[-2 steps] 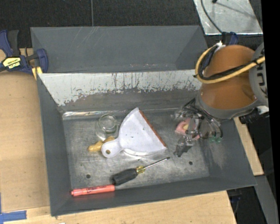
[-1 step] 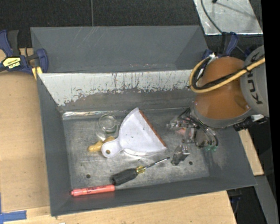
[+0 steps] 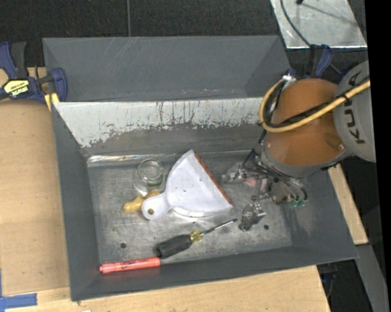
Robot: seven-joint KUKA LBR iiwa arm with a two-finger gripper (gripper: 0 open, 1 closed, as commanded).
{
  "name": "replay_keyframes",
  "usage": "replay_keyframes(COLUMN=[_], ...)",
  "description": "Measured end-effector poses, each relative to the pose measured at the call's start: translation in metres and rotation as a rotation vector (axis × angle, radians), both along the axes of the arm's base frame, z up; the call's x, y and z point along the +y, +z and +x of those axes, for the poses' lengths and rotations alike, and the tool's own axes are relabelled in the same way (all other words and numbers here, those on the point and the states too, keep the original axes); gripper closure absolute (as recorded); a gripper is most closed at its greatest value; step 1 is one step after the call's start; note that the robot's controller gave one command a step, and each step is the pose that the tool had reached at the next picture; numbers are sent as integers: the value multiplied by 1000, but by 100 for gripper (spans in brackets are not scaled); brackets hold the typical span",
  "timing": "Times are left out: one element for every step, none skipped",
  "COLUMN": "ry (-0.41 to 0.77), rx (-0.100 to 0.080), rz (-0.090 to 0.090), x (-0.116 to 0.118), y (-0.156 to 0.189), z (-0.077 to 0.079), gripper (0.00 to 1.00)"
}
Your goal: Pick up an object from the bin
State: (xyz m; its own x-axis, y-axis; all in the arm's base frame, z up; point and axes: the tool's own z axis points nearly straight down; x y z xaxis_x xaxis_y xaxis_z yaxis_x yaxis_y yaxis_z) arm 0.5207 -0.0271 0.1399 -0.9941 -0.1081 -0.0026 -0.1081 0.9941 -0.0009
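Note:
My gripper (image 3: 247,199) hangs low over the right part of the bin floor, its fingers spread and nothing between them. One fingertip (image 3: 250,220) stands just beside the metal tip of a screwdriver (image 3: 178,244) with a black handle, which lies slanted along the front of the bin. A white dustpan (image 3: 192,187) with a reddish-brown lip lies left of the gripper, its lip edge facing the fingers.
A clear glass jar (image 3: 148,173) and a small yellow piece (image 3: 133,205) lie left of the dustpan. Near the front left corner lies a red pen (image 3: 130,265). The arm's orange cover and cables hang over the bin's right wall.

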Motion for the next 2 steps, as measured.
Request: replay_keyframes(ry=[78, 293], rx=[0, -2], rz=[0, 0], x=[2, 10], y=[0, -40], z=[0, 57], gripper=[0, 100])
